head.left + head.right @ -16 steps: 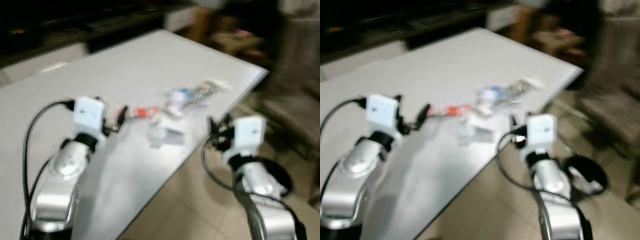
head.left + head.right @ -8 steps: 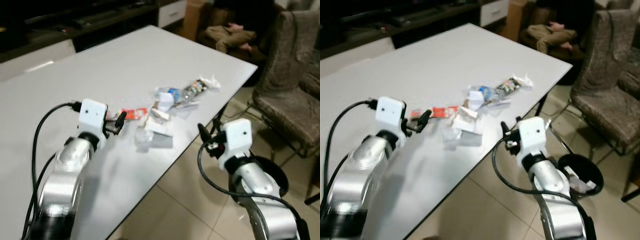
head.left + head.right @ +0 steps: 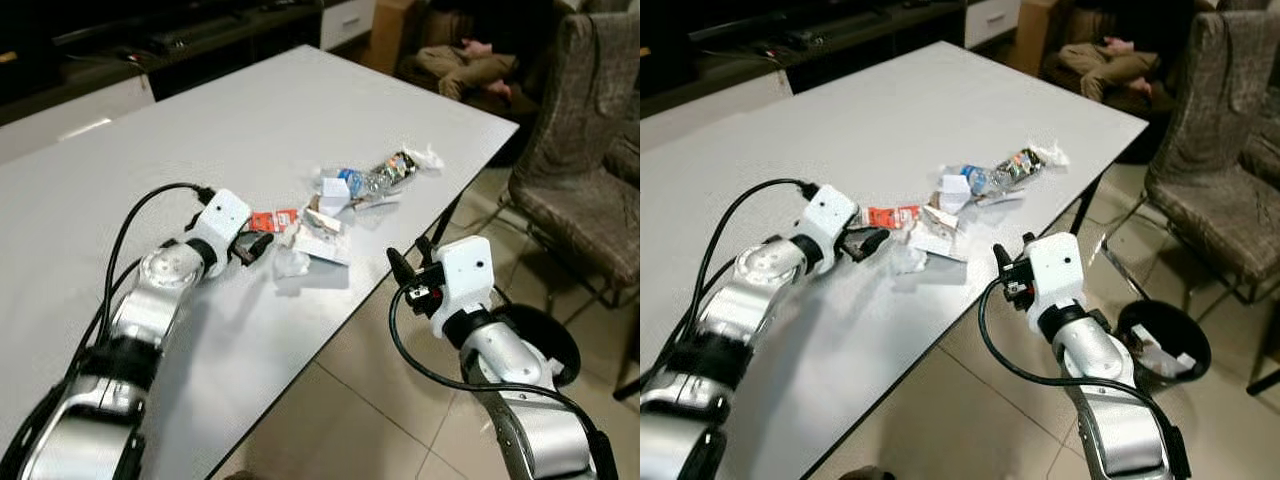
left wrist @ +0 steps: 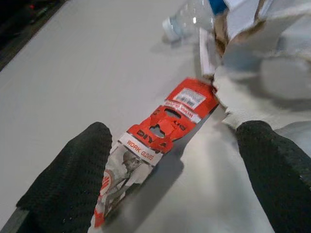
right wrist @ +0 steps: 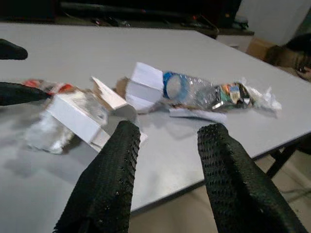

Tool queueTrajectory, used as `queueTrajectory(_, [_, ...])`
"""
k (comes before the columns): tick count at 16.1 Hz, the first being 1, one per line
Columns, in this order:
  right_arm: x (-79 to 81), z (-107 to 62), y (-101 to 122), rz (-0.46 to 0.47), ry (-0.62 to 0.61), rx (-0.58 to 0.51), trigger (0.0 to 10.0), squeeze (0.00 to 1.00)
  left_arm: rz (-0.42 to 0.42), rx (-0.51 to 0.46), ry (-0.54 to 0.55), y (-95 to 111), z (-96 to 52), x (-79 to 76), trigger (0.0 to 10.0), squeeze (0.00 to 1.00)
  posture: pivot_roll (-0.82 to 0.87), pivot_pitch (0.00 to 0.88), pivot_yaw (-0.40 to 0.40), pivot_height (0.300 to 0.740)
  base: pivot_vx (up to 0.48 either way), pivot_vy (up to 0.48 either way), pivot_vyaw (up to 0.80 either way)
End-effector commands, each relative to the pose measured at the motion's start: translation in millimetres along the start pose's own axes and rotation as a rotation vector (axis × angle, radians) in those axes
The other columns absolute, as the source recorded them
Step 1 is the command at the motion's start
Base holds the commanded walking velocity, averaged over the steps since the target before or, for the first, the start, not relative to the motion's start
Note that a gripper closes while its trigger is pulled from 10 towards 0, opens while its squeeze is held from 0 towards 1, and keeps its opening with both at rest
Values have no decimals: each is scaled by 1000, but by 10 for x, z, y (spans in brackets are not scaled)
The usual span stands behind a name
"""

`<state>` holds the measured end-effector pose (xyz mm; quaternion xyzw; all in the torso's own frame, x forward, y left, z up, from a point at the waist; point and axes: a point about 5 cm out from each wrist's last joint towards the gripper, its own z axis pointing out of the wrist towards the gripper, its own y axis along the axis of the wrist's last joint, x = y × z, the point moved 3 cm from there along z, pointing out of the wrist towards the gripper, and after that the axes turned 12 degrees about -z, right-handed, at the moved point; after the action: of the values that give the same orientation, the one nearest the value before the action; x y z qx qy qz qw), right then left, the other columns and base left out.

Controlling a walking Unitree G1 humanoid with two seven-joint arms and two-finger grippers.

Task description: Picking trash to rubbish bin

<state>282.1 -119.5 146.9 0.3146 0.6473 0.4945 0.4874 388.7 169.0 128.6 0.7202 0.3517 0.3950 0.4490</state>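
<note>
Pile of trash [image 3: 335, 215] sitting on the white tabletop [image 3: 200, 130] near its edge: red work-glove card [image 4: 165, 124], crumpled white paper [image 3: 290, 262], small white box [image 5: 80, 116], squashed plastic bottle [image 5: 194, 94]. Left gripper [image 4: 177, 182] low over the tabletop right at the pile, fingers [image 4: 73, 179] spread wide around the red card, not closed on it. Right gripper [image 5: 167, 179] off the tabletop edge, pointing at the pile, fingers [image 5: 109, 174] apart, holding nothing. Black rubbish bin [image 3: 1163, 340] on the floor beyond the tabletop edge, by a chair [image 3: 580, 190].

We reach our silver left arm's black-fingered gripper [image 3: 256, 246] toward frame centre, fingers spread; our right gripper [image 3: 408, 270] hovers lower right, fingers parted.
</note>
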Motion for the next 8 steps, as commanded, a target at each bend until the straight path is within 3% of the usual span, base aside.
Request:
queueTrajectory(1, [-57,-55,30,-11,-26,-3,10000,0,50,16,6,-2,43,73,10000,0,-25,85,7,740,0,0,0])
queueTrajectory(8, [-31,-124,13,-9,-29,17,10000,0,105,118,-4,-124,131,146,10000,0,-40,112,15,740,0,0,0])
